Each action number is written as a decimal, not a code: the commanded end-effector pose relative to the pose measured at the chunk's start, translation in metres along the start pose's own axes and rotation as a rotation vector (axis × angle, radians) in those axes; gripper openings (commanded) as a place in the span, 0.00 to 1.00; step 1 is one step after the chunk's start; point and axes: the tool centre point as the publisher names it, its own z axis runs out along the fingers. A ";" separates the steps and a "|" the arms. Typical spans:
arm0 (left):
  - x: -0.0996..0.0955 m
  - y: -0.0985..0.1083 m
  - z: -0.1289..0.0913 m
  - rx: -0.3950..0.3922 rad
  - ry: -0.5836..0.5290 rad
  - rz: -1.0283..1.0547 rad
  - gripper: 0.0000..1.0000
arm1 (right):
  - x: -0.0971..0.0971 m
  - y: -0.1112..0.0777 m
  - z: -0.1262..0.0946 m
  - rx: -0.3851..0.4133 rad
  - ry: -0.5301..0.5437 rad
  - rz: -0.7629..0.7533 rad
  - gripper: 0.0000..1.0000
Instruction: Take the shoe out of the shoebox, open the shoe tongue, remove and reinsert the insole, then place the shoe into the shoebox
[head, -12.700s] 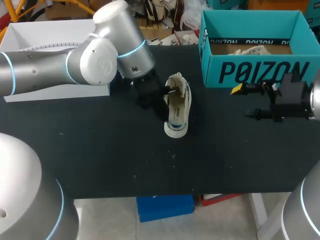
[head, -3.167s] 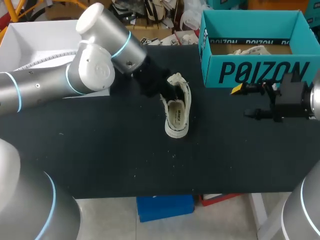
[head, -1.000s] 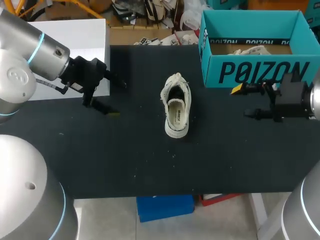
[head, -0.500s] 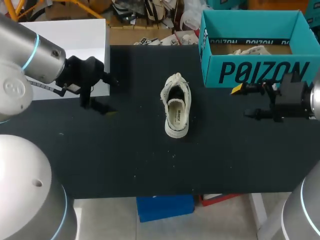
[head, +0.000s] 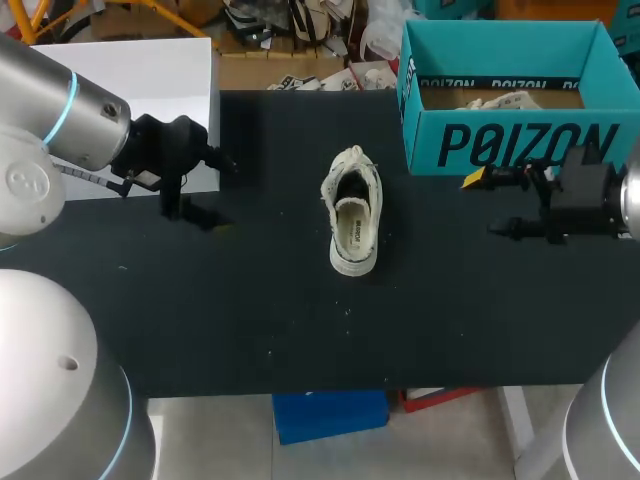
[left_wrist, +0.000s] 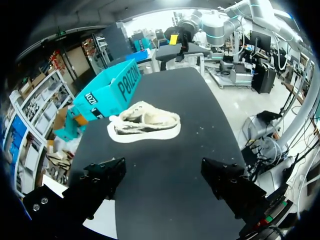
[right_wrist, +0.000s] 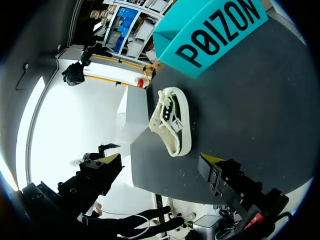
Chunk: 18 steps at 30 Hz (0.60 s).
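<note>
Black table (head: 250, 320): sneaker (head: 352, 215) is released, left gripper (head: 225, 195) withdrawn, spread empty like right gripper (head: 483, 205); insole (head: 350, 232) seemingly reseated, shoebox (head: 500, 145) next.

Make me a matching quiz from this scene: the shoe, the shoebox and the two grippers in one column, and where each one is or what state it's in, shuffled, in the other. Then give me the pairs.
Things:
1. shoe
2. shoebox
3. left gripper
4. right gripper

Places or states:
a. open and empty, just in front of the shoebox's front wall
b. stands at the far right of the table
c. rests on its sole mid-table, touched by neither gripper
d. open and empty, beside the white box

Pairs: 1-c, 2-b, 3-d, 4-a
</note>
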 end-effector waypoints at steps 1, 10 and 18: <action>0.001 0.000 0.000 -0.003 -0.001 0.000 1.00 | 0.001 0.000 0.000 0.000 -0.002 0.001 1.00; 0.001 0.000 0.000 -0.003 -0.001 0.000 1.00 | 0.010 0.030 0.019 0.041 -0.209 -0.206 1.00; 0.001 0.000 0.000 -0.003 -0.001 0.000 1.00 | 0.018 0.045 0.050 0.097 -0.454 -0.356 1.00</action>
